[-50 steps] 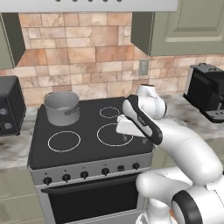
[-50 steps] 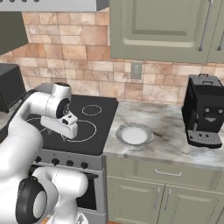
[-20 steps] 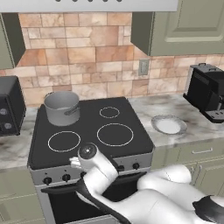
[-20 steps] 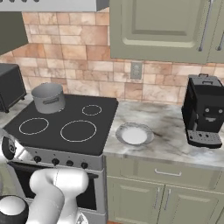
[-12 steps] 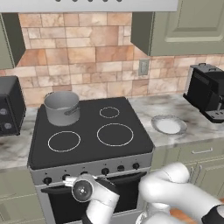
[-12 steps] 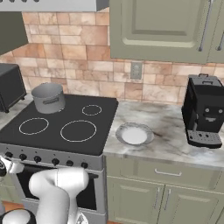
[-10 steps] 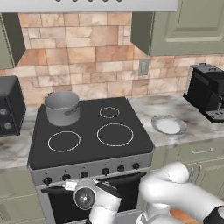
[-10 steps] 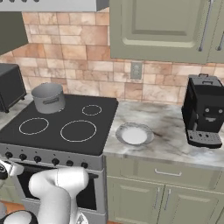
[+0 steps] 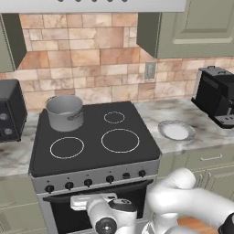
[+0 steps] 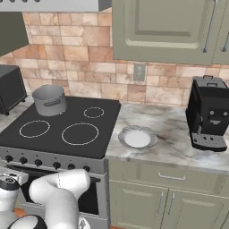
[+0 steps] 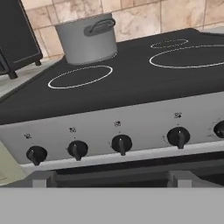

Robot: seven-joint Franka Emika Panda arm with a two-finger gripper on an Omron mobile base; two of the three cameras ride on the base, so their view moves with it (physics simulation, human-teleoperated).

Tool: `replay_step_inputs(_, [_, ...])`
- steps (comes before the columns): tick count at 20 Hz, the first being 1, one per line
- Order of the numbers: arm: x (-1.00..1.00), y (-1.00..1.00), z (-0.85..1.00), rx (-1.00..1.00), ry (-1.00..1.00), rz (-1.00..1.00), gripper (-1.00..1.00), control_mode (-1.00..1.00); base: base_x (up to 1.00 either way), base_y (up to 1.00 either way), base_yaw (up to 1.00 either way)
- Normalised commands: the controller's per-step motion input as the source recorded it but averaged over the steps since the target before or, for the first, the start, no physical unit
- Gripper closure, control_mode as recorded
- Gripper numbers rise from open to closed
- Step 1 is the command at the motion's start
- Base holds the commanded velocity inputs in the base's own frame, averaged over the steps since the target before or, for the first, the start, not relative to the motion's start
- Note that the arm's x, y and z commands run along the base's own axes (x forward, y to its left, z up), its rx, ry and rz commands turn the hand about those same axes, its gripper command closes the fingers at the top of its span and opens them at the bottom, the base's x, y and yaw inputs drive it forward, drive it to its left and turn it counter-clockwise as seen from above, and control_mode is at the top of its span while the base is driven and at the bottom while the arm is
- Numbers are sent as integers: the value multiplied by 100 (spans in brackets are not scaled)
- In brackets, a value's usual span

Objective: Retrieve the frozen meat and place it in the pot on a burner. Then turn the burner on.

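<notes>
The pot (image 9: 65, 112) is seen on the far-left burner (image 11: 80, 76) — no meat can be made out. The knobs (image 11: 121, 143) are untouched; finger state cannot be told. Everything seems left.

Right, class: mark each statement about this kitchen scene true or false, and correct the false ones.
1. The pot sits on the stove's back left burner. True.
2. The plate lies on the stove. False: it lies on the counter beside it.
3. The coffee machine stands right of the plate. True.
4. The knobs are on the stove's top surface. False: they line its front panel.
5. The pot has a lid on. False: it is open.
</notes>
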Motion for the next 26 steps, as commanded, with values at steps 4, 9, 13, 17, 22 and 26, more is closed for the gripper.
replay_step_inputs(4, [0, 2, 0, -1, 0, 0, -100, -100, 0, 0, 0])
replay_step_inputs(9, [0, 24, -2, -8, -20, 0, -100, -100, 0, 0, 0])
replay_step_inputs(13, [0, 42, -4, -4, -19, 0, -100, -100, 0, 0, 0])
replay_step_inputs(17, [-3, 51, -9, -4, -14, 1, -100, -100, 0, 0, 0])
replay_step_inputs(22, [0, 10, 0, 0, -1, 0, -100, -100, 0, 0, 0])
replay_step_inputs(26, [0, 2, 0, 0, 0, 0, -100, -100, 0, 0, 0])
